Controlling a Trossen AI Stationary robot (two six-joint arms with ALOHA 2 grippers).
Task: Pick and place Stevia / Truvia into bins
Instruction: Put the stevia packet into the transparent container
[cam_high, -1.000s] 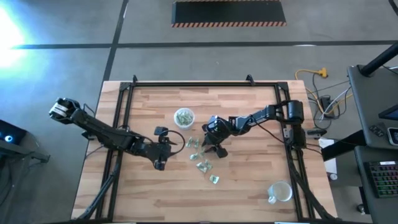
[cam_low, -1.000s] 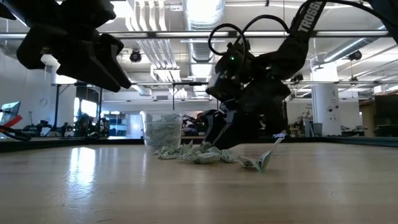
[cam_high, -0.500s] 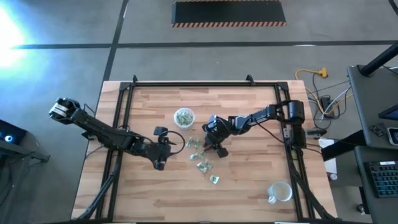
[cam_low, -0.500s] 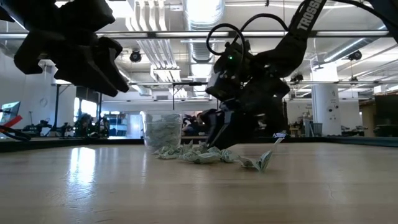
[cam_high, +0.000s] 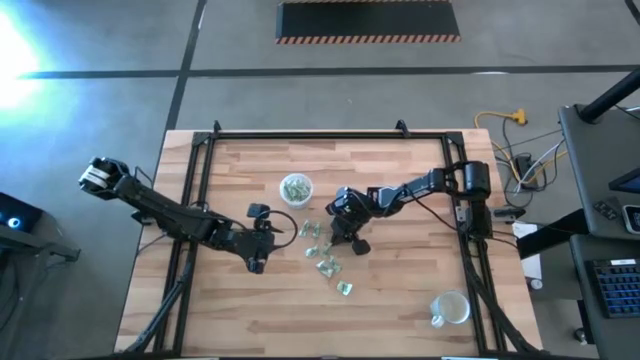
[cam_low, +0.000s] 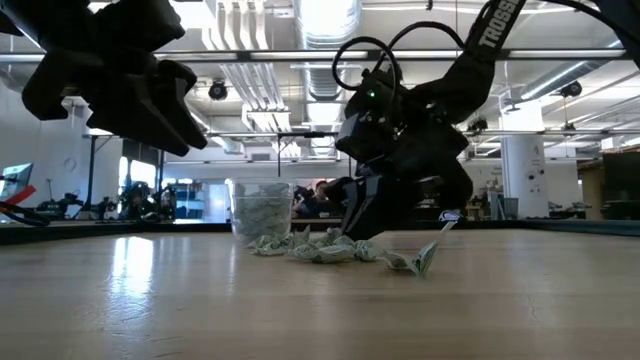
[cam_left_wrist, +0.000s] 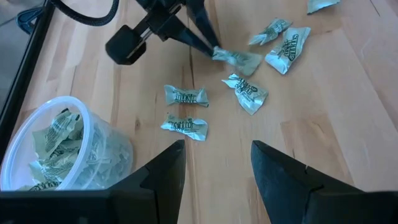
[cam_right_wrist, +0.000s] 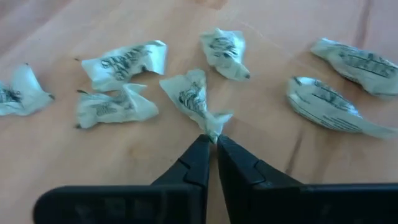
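Several crumpled pale green and white Stevia sachets (cam_high: 326, 252) lie scattered on the wooden table's middle. One sachet (cam_right_wrist: 194, 96) has my right gripper (cam_right_wrist: 212, 142) shut on its end; the left wrist view shows this sachet (cam_left_wrist: 237, 59) too. A round translucent bin (cam_high: 296, 187) with several sachets inside stands just beyond the scatter, and also shows in the left wrist view (cam_left_wrist: 59, 146). My left gripper (cam_left_wrist: 217, 163) hovers open, left of the scatter (cam_high: 258, 243), touching nothing. My right gripper pinches the sachet's narrow twisted end (cam_right_wrist: 215, 129) between its two fingertips (cam_right_wrist: 200, 149). The fingers slant down from the table's right and far side (cam_left_wrist: 198, 38). The rest of the sachet lies on the table beyond the tips.
A second cup (cam_high: 450, 308) stands near the table's near right corner. A black frame (cam_high: 200, 150) runs along the table's left, far and right edges. Bare wood lies toward the near edge (cam_high: 300, 325).
My right gripper has shut its fingers on the sachet's end, staying low over the scatter. The sachets and bin have kept their places.
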